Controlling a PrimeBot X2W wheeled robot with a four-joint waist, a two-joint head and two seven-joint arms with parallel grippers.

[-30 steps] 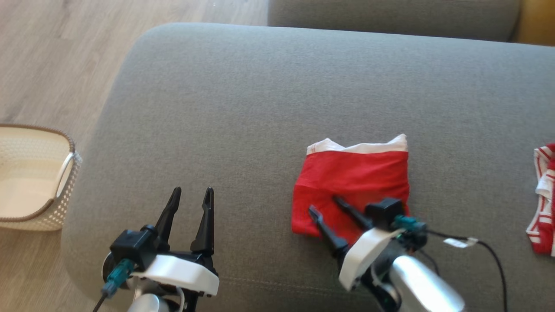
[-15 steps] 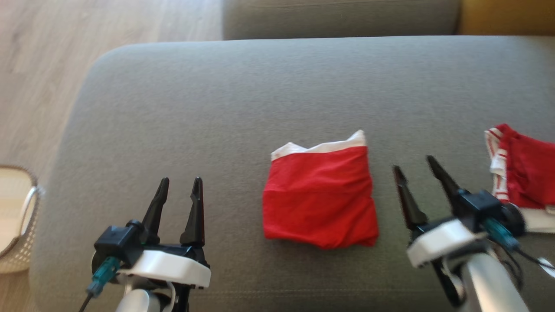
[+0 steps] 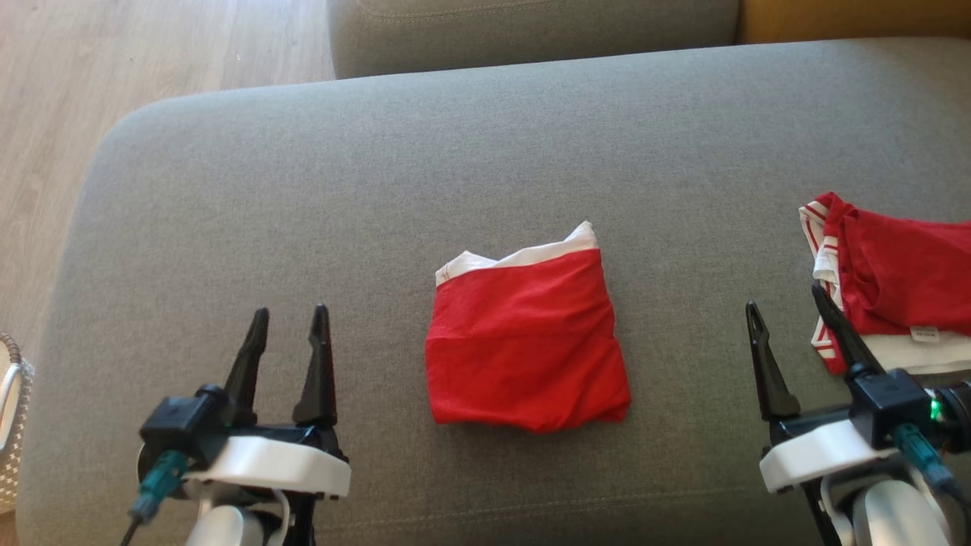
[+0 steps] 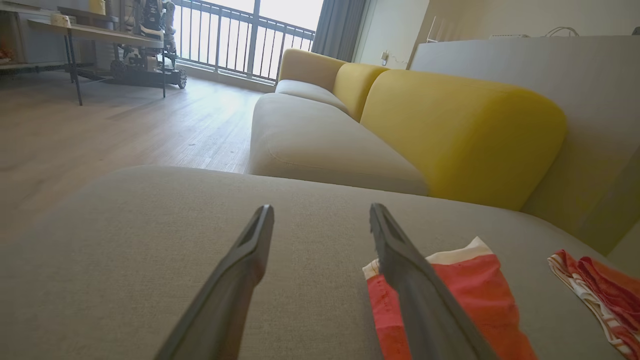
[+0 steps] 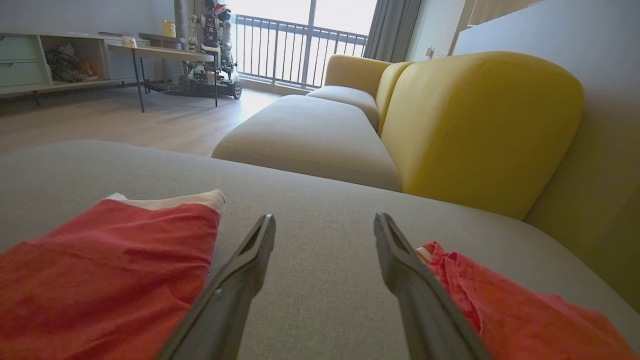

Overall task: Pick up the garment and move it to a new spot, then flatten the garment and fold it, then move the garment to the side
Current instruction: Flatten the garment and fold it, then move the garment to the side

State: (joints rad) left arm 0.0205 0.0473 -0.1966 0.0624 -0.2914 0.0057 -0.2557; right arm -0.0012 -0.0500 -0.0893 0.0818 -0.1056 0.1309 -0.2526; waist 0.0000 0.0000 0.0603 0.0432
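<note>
Head view: the folded garment (image 3: 527,341) lies flat on the cushion (image 3: 379,174) between left gripper (image 3: 290,309) and right gripper (image 3: 784,297), both spread wide and empty. It looks light, soft and limp; pinch all layers at one side edge.

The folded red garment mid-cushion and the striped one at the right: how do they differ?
The folded red garment is a compact, flat rectangle; the striped garment lies loose and rumpled. The folded one has a plain white band along its far edge; the striped one shows red-and-white trim and a label. Both are red, rest on the grey cushion, and neither is held.
</note>
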